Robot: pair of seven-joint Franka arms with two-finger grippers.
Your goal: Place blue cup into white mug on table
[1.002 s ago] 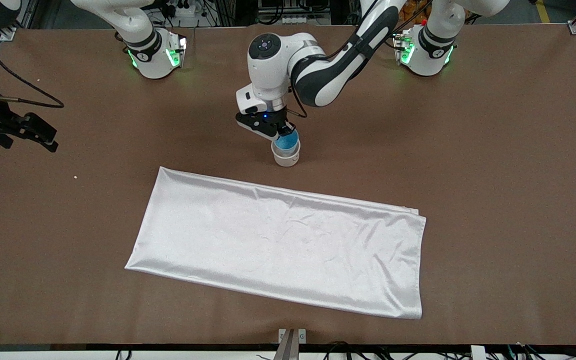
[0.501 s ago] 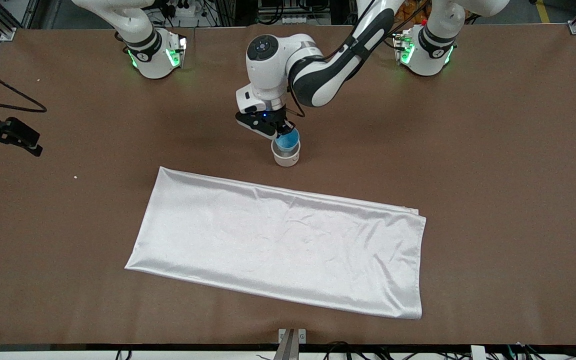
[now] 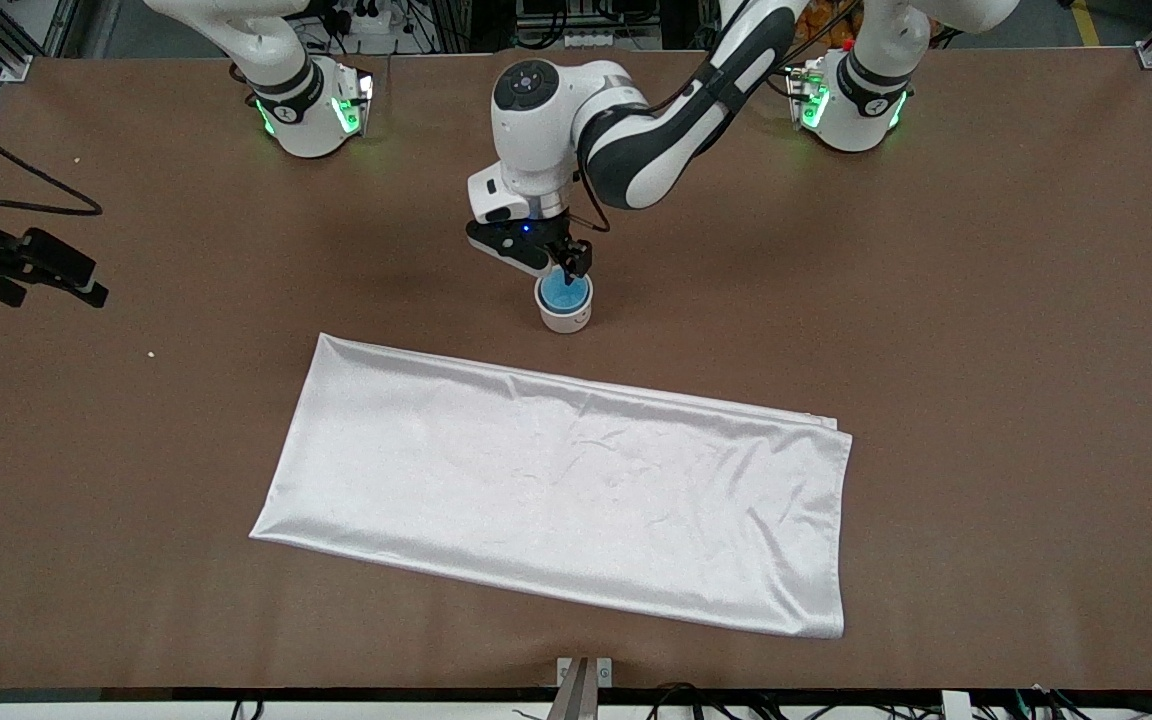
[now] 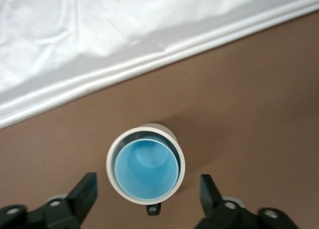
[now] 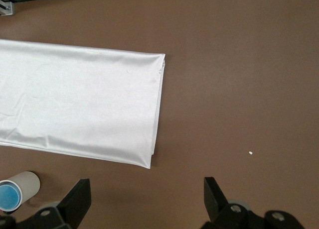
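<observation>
The blue cup (image 3: 564, 291) sits upright inside the white mug (image 3: 566, 316) on the table (image 3: 986, 300), close to the white cloth's edge that faces the robots. In the left wrist view the blue cup (image 4: 146, 170) fills the white mug (image 4: 110, 164), whose dark handle (image 4: 153, 209) points toward the camera. My left gripper (image 3: 558, 268) hangs just over the mug, open and empty, its fingers (image 4: 88, 185) apart on either side of the rim. My right gripper (image 3: 76, 281) waits open and empty over the right arm's end of the table (image 5: 145, 191).
A white satin cloth (image 3: 556, 490) lies flat, nearer to the front camera than the mug; it also shows in the left wrist view (image 4: 99, 35) and the right wrist view (image 5: 75, 109). A small white crumb (image 3: 150, 353) lies near the right gripper.
The blue cup was held tilted at the mug's rim; now it sits down inside the mug. My left gripper has let go and lifted slightly. My right gripper shifted a little.
</observation>
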